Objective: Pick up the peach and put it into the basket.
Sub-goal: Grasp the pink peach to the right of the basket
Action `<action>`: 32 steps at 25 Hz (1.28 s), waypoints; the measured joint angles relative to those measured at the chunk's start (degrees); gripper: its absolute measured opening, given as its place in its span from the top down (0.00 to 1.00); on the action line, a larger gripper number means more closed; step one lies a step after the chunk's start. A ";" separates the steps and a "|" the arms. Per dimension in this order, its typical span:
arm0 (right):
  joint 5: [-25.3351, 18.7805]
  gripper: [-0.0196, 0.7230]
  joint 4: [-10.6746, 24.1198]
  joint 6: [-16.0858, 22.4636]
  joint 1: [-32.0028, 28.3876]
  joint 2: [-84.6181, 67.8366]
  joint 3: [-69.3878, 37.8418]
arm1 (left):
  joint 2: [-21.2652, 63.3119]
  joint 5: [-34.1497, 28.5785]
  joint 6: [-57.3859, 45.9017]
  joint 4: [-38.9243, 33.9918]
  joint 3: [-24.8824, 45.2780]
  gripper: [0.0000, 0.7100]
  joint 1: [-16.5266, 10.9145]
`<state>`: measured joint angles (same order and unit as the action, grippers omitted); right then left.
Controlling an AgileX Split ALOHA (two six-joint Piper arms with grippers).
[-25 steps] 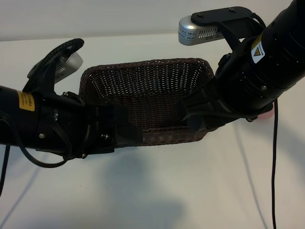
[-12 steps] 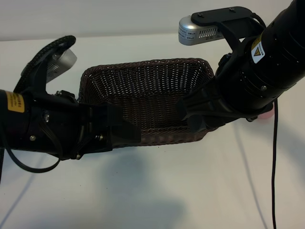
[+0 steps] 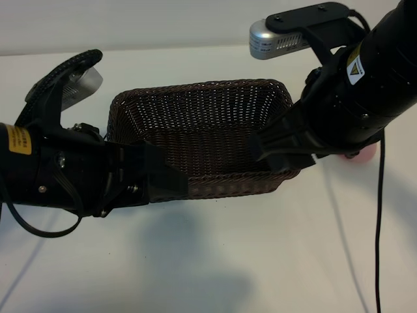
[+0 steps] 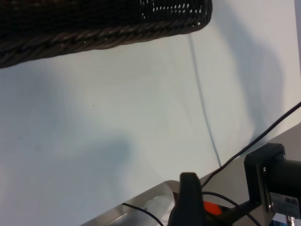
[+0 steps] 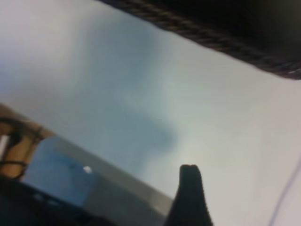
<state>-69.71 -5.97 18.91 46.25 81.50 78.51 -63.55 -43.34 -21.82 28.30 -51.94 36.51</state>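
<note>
Though hidden from both wrist views, peach (image 3: 360, 154) outside, behind right hand (image 3: 285, 151); both hands apart, empty.

A dark braided rim of the basket (image 5: 221, 42) crosses one corner of the view, resting on the pale table (image 5: 141, 94). One dark fingertip of the right gripper (image 5: 189, 195) shows over the table — clear of the basket — with soft shadow beside it.

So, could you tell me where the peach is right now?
In the exterior view the peach sits on the table at the right, just outside the basket, mostly hidden behind the right arm; only a pink sliver shows.
</note>
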 joint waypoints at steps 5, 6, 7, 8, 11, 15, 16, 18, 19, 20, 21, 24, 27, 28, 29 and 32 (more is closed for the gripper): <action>0.00 0.23 1.86 0.02 0.00 0.00 0.00 | 0.00 0.00 0.00 -0.22 0.00 0.23 0.00; 0.00 0.23 1.86 0.02 0.00 0.00 0.00 | 0.00 0.00 0.00 -0.22 0.00 0.23 0.00; 0.00 0.23 1.86 0.02 0.00 0.00 0.00 | 0.00 0.00 0.00 -0.22 0.00 0.23 0.00; 0.00 0.23 1.91 0.02 0.00 0.00 0.00 | 0.00 0.00 0.06 -0.22 0.00 0.23 0.00; 0.00 0.23 1.87 0.02 0.00 0.00 0.00 | 0.00 0.00 0.17 -0.22 0.00 0.23 0.00; 0.52 0.23 1.85 0.02 0.00 0.00 0.00 | 0.00 0.00 0.25 -0.34 0.00 0.23 0.00; 0.78 0.23 1.78 0.02 0.00 0.00 0.00 | 0.00 0.00 0.25 -0.38 0.00 0.23 0.00; 1.33 0.23 1.54 0.02 0.00 0.00 0.00 | 0.00 0.00 0.25 -0.45 0.00 0.23 0.00; 1.44 0.23 1.46 0.02 0.00 0.00 0.00 | 0.00 0.00 0.25 -0.45 0.00 0.23 0.00; 1.44 0.23 1.47 0.02 0.00 0.00 0.00 | 0.00 0.00 0.25 -0.45 0.00 0.23 0.00; 1.44 0.23 1.47 0.02 0.00 0.00 0.00 | 0.00 0.00 0.25 -0.45 0.00 0.23 0.00; 1.50 0.23 1.47 0.02 0.00 0.00 0.00 | 0.00 0.00 0.25 -0.45 0.00 0.23 0.00; 1.49 0.23 3.04 0.02 0.00 0.00 0.00 | 0.00 0.00 0.25 -0.45 0.00 0.23 0.00; 1.49 0.24 4.17 0.02 0.00 0.00 0.00 | 0.00 0.00 0.25 -0.45 0.00 0.23 0.00; 1.49 0.24 5.54 0.07 0.00 0.00 0.00 | 0.00 0.00 0.25 -0.45 0.00 0.23 0.00; 1.49 0.29 9.89 1.95 0.00 0.00 0.00 | 0.00 0.00 0.31 -0.45 0.00 0.23 0.00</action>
<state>-68.22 3.92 20.85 46.25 81.50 78.51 -63.55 -43.34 -21.50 27.85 -51.94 36.51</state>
